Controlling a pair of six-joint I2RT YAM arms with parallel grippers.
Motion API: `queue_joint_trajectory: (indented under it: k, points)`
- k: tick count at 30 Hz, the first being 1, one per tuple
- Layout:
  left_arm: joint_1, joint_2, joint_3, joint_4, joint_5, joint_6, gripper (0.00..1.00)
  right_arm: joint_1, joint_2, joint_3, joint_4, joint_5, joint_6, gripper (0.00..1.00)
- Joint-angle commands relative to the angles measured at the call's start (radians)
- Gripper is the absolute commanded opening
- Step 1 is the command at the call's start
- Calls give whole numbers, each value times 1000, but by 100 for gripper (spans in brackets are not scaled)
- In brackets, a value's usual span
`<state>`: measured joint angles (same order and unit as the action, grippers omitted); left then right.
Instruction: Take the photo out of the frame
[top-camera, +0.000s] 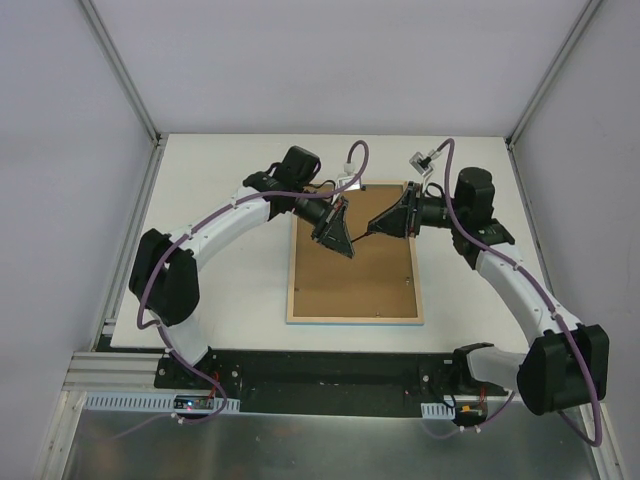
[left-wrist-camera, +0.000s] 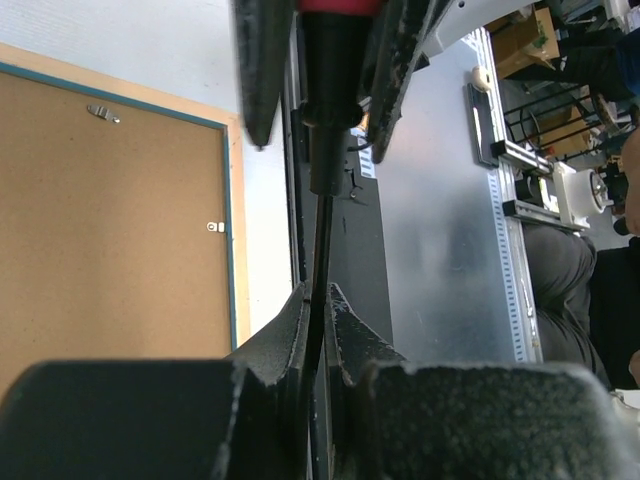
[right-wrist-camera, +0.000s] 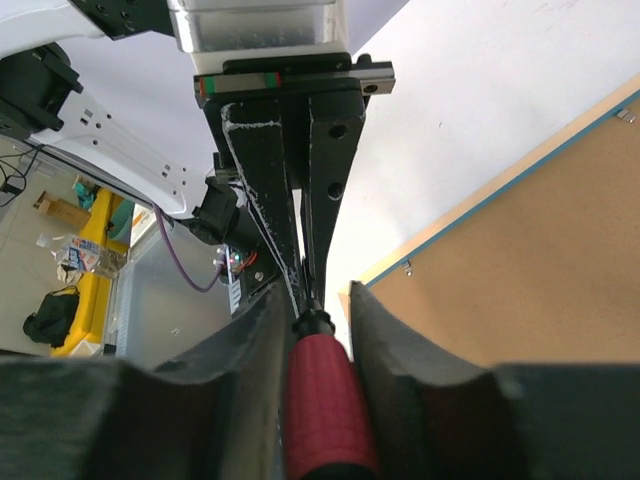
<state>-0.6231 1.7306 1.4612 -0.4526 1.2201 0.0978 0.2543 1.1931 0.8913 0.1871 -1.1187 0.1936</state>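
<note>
The frame (top-camera: 292, 290) lies face down on the white table, its pale wood edge and a thin turquoise line around the brown backing board (top-camera: 350, 285). The photo is hidden under that board. Above the frame's upper half, my left gripper holds a screwdriver (top-camera: 362, 238). My right gripper (right-wrist-camera: 315, 300) is open around its red handle (right-wrist-camera: 325, 400). My left gripper (left-wrist-camera: 318, 290) is shut on its thin black shaft (left-wrist-camera: 322, 230). The frame's edge (left-wrist-camera: 238, 230) shows to the left in the left wrist view, and its edge (right-wrist-camera: 470, 205) to the right in the right wrist view.
Small metal clips (left-wrist-camera: 103, 113) (left-wrist-camera: 215, 227) sit on the backing board (left-wrist-camera: 110, 230) near its rim. White enclosure walls stand on three sides of the table (top-camera: 220, 180). A black base rail (top-camera: 330, 365) runs along the near edge.
</note>
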Motion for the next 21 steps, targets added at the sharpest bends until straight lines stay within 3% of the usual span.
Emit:
queue_joint_trajectory:
  k: [1, 5, 13, 21]
  points:
    - [-12, -19, -9, 2, 1, 31, 0, -1, 22, 93, -212, -70, -187, 41]
    - [-13, -23, -21, -15, -16, 54, 0, -1, 42, 143, -350, -70, -318, 44]
    - [-26, -14, -10, -31, -27, 68, 0, 13, 54, 147, -357, -70, -321, 38]
    - [-36, 0, -2, -34, -21, 65, 0, 34, 56, 144, -360, -61, -322, 12]
